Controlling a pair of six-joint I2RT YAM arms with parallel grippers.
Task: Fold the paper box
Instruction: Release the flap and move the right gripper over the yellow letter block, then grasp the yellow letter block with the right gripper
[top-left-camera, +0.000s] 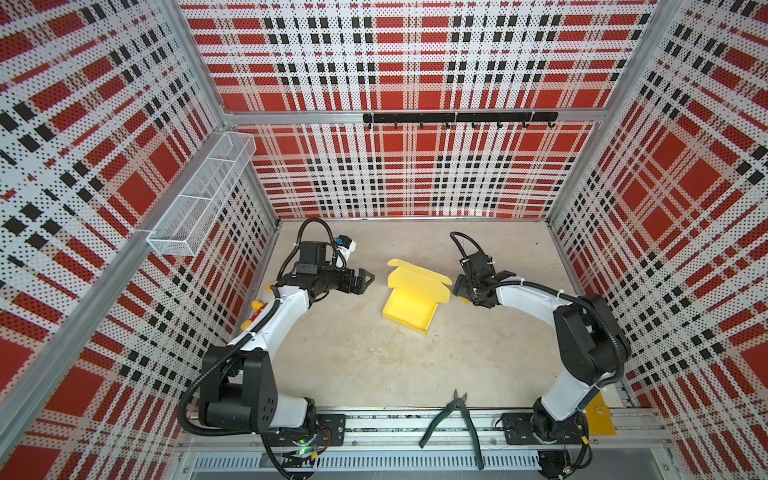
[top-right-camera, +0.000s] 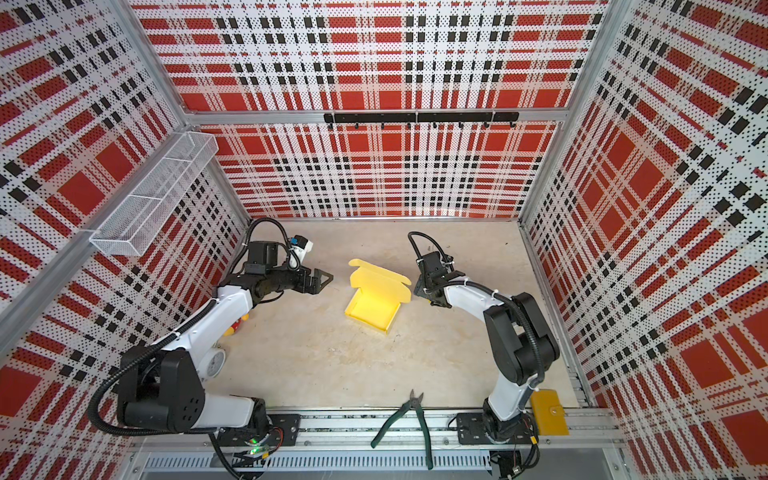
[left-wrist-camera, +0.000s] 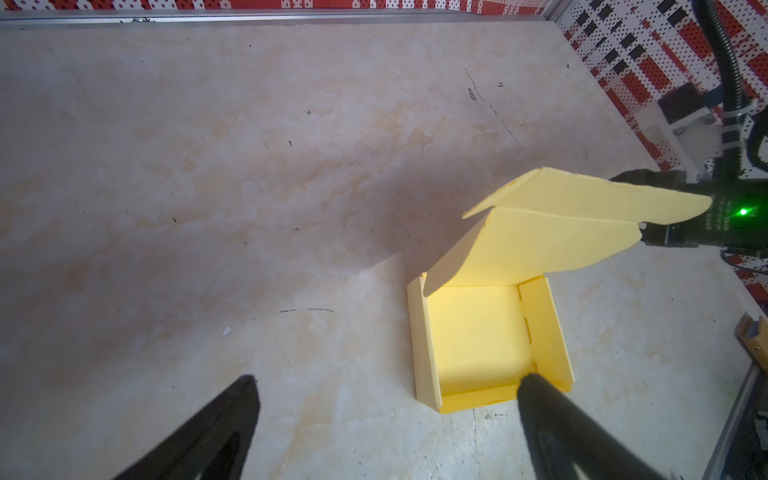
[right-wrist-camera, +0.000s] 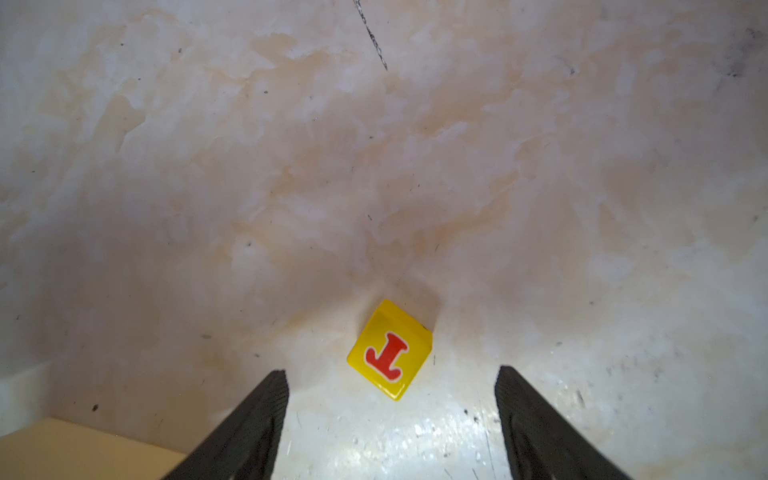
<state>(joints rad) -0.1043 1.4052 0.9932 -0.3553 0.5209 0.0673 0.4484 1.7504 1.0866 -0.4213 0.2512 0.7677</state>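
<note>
The paper box (top-left-camera: 411, 305) (top-right-camera: 373, 307) lies mid-table, pale yellow, its shallow tray walled up and its lid standing raised with side flaps spread. My left gripper (top-left-camera: 368, 279) (top-right-camera: 326, 279) hovers to the left of the box, apart from it. In the left wrist view that left gripper (left-wrist-camera: 384, 378) is open and empty, and one finger overlaps the corner of the box (left-wrist-camera: 482, 345). My right gripper (top-left-camera: 460, 293) (top-right-camera: 424, 291) points down at the table just right of the lid. The right gripper (right-wrist-camera: 390, 370) is open with nothing held. A box edge (right-wrist-camera: 62, 449) shows beside it.
A small yellow cube with a red letter (right-wrist-camera: 390, 349) lies on the table just ahead of the right fingertips. Green-handled pliers (top-left-camera: 457, 419) (top-right-camera: 409, 419) rest on the front rail. A yellow wallet (top-right-camera: 548, 411) sits by the right base and a plush toy (top-left-camera: 258, 306) under the left arm.
</note>
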